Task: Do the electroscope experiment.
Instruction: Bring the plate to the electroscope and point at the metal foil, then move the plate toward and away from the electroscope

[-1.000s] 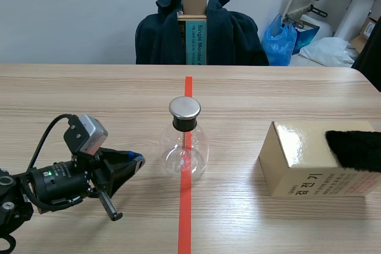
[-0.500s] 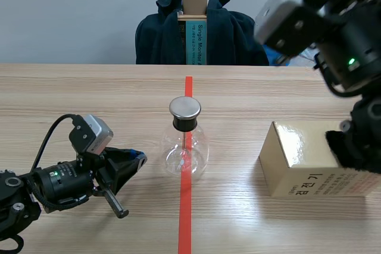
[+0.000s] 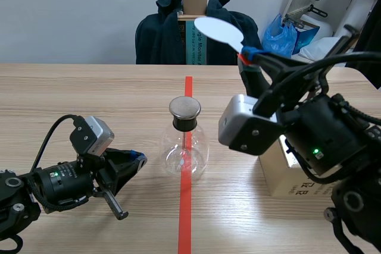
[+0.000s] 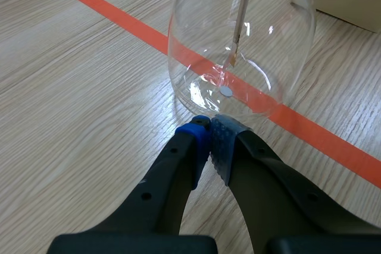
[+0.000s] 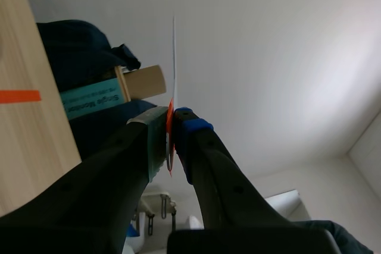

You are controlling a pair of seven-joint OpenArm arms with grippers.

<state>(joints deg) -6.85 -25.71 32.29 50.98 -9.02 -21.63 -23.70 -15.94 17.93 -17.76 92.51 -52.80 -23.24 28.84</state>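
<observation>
While the glass electroscope flask (image 3: 184, 145) stands unmoved on the orange-red tape line at the middle of the desk (image 3: 89, 99), the right arm (image 3: 315, 141) has swept into view within the last second. It came in high from the right and now hangs in front of the gold box (image 3: 296, 190). Its jaws are clamped on the red handle of a white paddle (image 3: 218, 30), held up above and to the right of the flask's metal cap (image 3: 184, 107), well apart from it. By my reading, the paddle is now on its way to the cap and the leaf test has not yet begun.

The left arm (image 3: 59, 182) has barely shifted. Its jaws are pressed together on nothing, low on the desk with the tips just beside the flask's base.

Inside the stoppered flask, a thin rod (image 4: 242, 22) hangs down from the cap and a small white dot (image 4: 226, 91) lies on the bottom. The box is closed, so I cannot tell what it holds.
</observation>
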